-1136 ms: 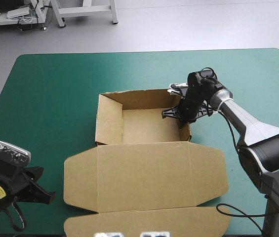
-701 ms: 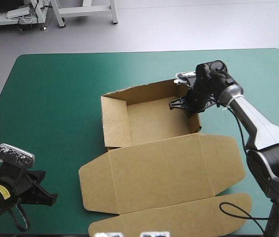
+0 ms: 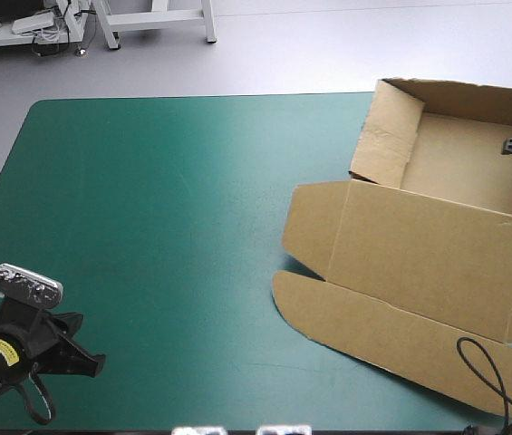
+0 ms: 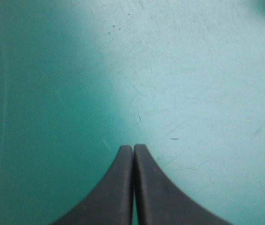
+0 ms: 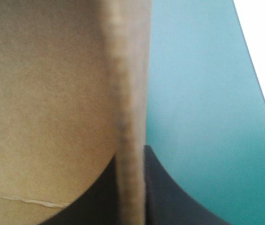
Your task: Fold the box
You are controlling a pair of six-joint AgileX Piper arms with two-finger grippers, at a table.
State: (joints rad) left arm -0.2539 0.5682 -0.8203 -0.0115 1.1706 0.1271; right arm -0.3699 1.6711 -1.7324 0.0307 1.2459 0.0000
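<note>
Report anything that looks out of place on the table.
The box is held up askew above the far right part of the table. Its tray seems to reach past the far edge, and its lid seems to overhang the right edge. The right gripper is shut on a tray wall.

The teal-green cover (image 3: 165, 227) spreads under and ahead of the left gripper (image 4: 133, 147), marked just ahead of it by fine scratches (image 4: 139, 118) and perhaps a few specks, too faint to be sure. Beside the right gripper (image 5: 130, 158), the cover runs to the table's edge (image 5: 255, 70).
</note>
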